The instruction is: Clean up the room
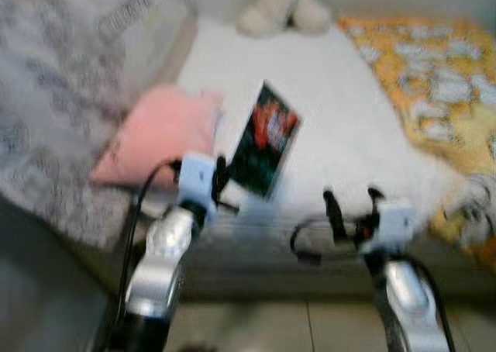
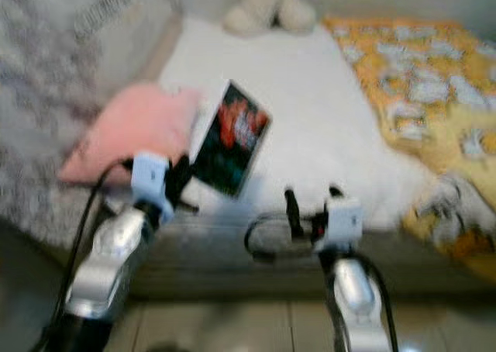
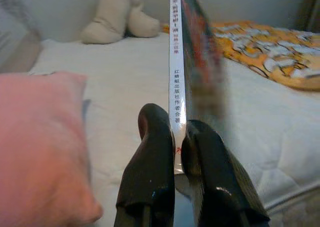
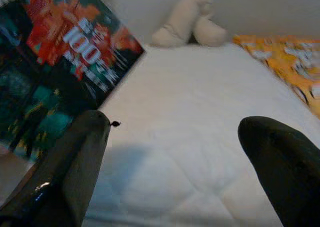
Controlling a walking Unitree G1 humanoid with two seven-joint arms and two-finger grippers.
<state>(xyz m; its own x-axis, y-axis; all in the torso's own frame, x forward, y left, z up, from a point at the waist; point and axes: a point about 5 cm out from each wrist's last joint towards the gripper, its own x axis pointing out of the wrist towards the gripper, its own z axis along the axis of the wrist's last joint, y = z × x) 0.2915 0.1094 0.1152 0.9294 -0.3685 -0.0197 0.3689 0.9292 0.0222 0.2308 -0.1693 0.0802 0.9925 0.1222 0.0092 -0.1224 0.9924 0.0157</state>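
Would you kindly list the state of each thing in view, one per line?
Book: held edge-on above the bed, tilted.
Left gripper: shut on the book's spine end.
Right gripper: open, empty, at the bed's near edge.
Pink pillow: lying on the bed.
Plush toy: at the far end.
Orange blanket: spread, rumpled.

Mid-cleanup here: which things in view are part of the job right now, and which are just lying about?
In the job:
book, clamped in the left end effector
right end effector, open, holding nothing

Lying about:
pink pillow
stuffed toy
orange blanket
white mattress
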